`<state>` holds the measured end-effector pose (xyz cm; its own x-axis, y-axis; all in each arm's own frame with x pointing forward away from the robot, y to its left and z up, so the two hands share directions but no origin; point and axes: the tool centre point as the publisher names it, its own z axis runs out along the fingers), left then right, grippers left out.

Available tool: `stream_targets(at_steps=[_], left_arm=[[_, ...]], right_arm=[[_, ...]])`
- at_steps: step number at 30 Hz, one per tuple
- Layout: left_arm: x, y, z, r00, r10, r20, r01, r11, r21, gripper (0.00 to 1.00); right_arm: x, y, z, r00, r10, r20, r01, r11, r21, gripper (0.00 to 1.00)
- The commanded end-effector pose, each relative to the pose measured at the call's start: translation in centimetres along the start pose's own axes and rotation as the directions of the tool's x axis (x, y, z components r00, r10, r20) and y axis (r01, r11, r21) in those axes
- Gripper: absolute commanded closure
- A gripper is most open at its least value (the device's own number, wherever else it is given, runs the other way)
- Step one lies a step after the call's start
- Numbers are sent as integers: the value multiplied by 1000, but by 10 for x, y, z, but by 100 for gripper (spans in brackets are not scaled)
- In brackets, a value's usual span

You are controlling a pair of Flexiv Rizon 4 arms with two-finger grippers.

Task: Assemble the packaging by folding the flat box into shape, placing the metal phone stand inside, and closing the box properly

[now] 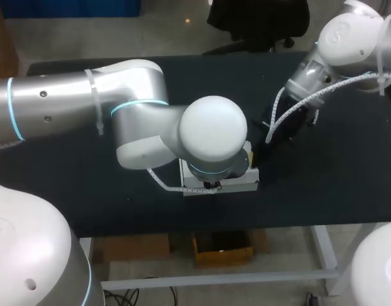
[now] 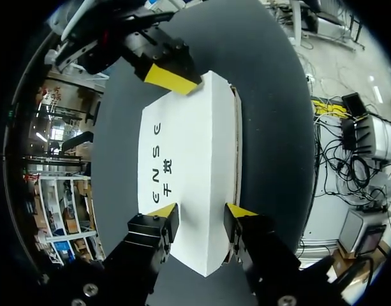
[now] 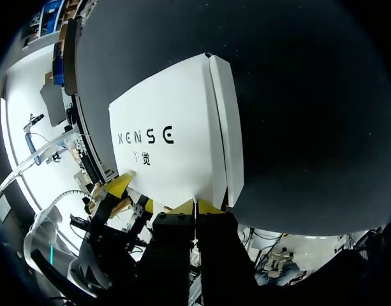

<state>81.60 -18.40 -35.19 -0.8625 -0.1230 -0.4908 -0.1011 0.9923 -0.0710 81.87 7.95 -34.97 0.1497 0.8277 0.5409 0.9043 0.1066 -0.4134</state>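
Box: the white box (image 2: 189, 159) lies flat on the dark table (image 1: 87, 191), towards its front edge and about midway across. It is folded into shape with the printed face up. A flap seam (image 2: 236, 140) runs down one long side. To my eye it looks shut, or very nearly.
Phone stand: nowhere to be seen, and I can't tell whether it is already inside.
Left gripper: the left gripper (image 2: 201, 213) sits at one short end of the box with its fingers well apart, holding nothing. One tip is over the top face and the other is by the seam side, so it straddles rather than grips.
Right gripper: the right gripper (image 3: 195, 207) is at the opposite short end. Its yellow tips are closed together with nothing between them, and they are set against the box's edge near a corner.
Arms: the left arm (image 1: 67, 102) reaches in from the left, and its big wrist joint hides most of the box from above. The right arm (image 1: 348, 38) comes down from the far right corner.
Step in hand: I'd say the closing. The box is pinned between the arms while the side flap gets seated.
Next move: probably a firm press along the seam side with the far end braced. Pushed too hard, the light box could skid on the table.
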Motion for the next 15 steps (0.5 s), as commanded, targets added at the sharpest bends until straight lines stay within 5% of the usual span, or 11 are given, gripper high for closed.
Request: stream_targets(at_steps=[1, 15], left_arm=[[3, 5, -7, 1000, -4, 16, 4, 1000, 4, 53], [-8, 21, -21, 996, -78, 41, 76, 996, 50, 58]], right_arm=[[-1, 0, 0, 1000, -1, -1, 1, 1000, 5, 100], [-2, 4, 4, 1000, 5, 3, -6, 1000, 13, 100]])
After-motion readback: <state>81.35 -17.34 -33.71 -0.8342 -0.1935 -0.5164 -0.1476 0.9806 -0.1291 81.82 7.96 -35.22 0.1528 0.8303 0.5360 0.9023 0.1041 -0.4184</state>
